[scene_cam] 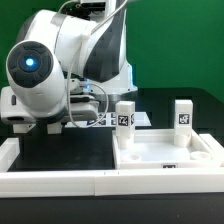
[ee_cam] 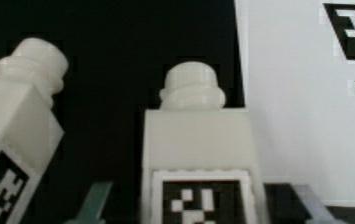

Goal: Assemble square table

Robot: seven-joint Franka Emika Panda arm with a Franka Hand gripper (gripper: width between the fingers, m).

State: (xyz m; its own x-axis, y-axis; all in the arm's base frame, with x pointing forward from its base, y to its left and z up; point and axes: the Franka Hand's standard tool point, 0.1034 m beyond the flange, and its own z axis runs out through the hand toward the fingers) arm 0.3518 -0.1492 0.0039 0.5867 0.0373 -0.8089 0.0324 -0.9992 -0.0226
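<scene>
The white square panel [scene_cam: 165, 152] with a raised rim lies on the exterior view's right. Two tagged white legs stand upright at its far corners, one on the left [scene_cam: 125, 117] and one on the right [scene_cam: 183, 112]. In the wrist view a third white leg [ee_cam: 200, 135] with a rounded peg end lies between my fingers, its tag near them. My gripper [ee_cam: 200, 206] is open, with a small gap on each side of this leg. A fourth leg [ee_cam: 23, 115] lies beside it. In the exterior view the arm's body largely hides my gripper, but the white ends of these two legs show below it.
The marker board [ee_cam: 307, 70] lies just beyond the gripped-side leg on the black surface. A long low white wall [scene_cam: 55, 182] edges the front of the table. The arm [scene_cam: 60, 60] fills the exterior view's left.
</scene>
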